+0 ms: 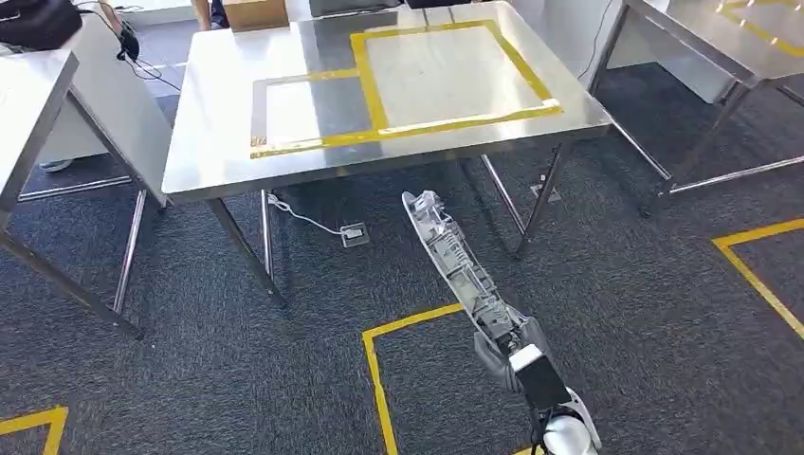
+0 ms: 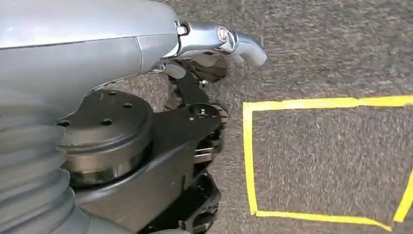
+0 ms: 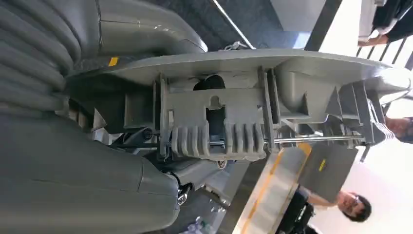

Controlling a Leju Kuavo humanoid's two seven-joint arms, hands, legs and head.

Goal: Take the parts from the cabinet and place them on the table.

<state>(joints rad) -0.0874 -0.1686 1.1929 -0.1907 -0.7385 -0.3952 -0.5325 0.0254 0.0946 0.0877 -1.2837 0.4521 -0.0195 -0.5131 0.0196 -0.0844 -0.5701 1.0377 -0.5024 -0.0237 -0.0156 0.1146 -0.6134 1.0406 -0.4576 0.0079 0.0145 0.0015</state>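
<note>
Our right hand has its fingers wrapped around one end of a long grey plastic part, and in the right wrist view the same part lies straight across the hand, ribs and a thin metal rod facing the camera. The grip sits at the near end only, so nearly the whole length juts forward and up from the hand, toward the steel table ahead. The free tip hangs over the carpet just short of the table's front edge, lower than the tabletop as we judge it.

Our left hand hangs by the body over the carpet; nothing appears to be in it, but we cannot tell how far its fingers are curled.

What could go wrong: held by one end, the part has a lot of leverage on the fingers, and a jolt while walking could make it pivot or slip out (the smooth plastic gives little to bite on). The leading tip could also strike the table edge or a leg if we close in without raising the arm. And the yellow tape frame comes close to the near edge, so a short reach might leave the part overhanging the rim.
</note>
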